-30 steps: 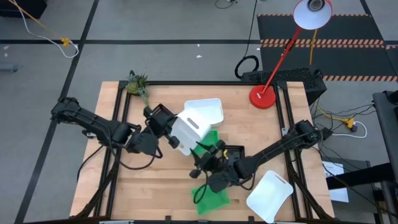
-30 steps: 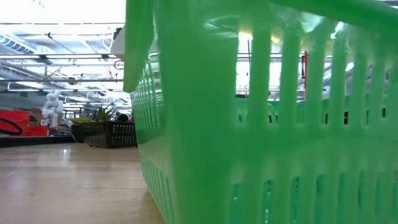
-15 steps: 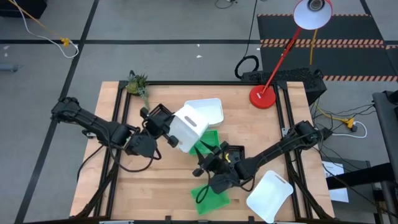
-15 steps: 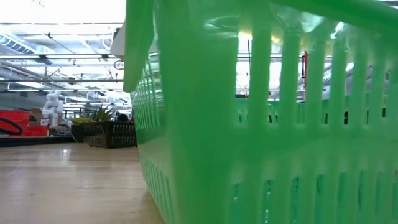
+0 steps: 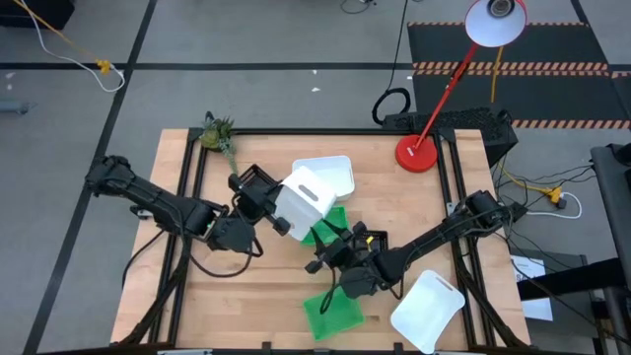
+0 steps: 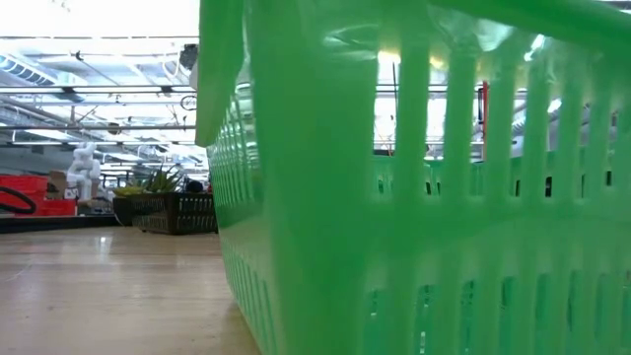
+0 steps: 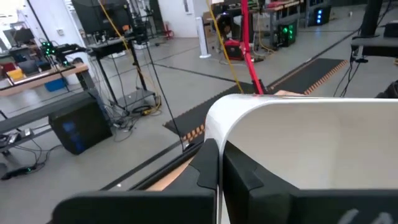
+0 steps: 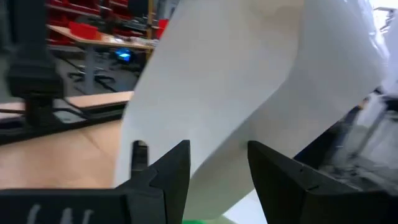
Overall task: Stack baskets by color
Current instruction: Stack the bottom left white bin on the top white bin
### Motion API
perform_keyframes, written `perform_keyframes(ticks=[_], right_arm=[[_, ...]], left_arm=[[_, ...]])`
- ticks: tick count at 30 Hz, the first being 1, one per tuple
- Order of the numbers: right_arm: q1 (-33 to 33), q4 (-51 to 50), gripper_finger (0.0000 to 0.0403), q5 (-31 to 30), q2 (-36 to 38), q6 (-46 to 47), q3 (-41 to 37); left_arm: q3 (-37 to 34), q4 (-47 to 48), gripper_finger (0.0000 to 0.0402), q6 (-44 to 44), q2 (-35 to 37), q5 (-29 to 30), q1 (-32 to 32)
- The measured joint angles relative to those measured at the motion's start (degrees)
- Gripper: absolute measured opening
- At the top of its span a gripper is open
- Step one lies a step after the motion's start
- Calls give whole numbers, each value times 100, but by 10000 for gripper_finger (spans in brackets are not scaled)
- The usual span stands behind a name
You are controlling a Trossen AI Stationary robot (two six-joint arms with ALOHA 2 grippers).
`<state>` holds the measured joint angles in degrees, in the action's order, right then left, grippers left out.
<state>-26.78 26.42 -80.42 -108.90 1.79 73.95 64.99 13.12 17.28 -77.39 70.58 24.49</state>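
My left gripper (image 5: 268, 204) (image 7: 221, 163) is shut on a white basket (image 5: 304, 200) held tilted above the table's middle. My right gripper (image 5: 325, 254) (image 8: 217, 165) stands open just near of it, fingers either side of empty air and facing the basket's white wall (image 8: 249, 81). A second white basket (image 5: 333, 175) rests flat behind it, and a third (image 5: 426, 310) lies near the front right. One green basket (image 5: 332, 316) (image 6: 394, 197) sits at the front edge. More green (image 5: 335, 219) shows under the held basket. A black basket (image 5: 373, 240) is partly hidden by my right arm. My left gripper pinches one wall of the white basket at its rim (image 7: 219, 127), close to a rounded corner, with one finger inside the basket and one outside. The fingers come roughly level from the table's left. The basket is lifted clear and tilted.
A red lamp base (image 5: 416, 154) stands at the far right with its stem leaning over the edge. A small pineapple-like plant (image 5: 219, 135) sits at the far left corner. Dark baskets (image 6: 177, 211) show far off in the low view. Bare wood (image 5: 256, 296) lies at the front left.
My right gripper has sunk a little and tipped at the wrist, staying open just near of the held white basket.
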Motion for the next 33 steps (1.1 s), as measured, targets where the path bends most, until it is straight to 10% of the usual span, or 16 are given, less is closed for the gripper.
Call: perform_keyframes(ticks=[13,24,33], right_arm=[[-3,33,148,-964,0,-979,0],[-65,40,24,-1107,393,-1280,-80],[-131,5,4,-689,1494,-883,-1217]], left_arm=[[0,-785,6,-440,-54,-16,663],[0,-1190,44,-776,-54,-209,1024],[0,-1477,112,-1124,-68,-1628,1209]])
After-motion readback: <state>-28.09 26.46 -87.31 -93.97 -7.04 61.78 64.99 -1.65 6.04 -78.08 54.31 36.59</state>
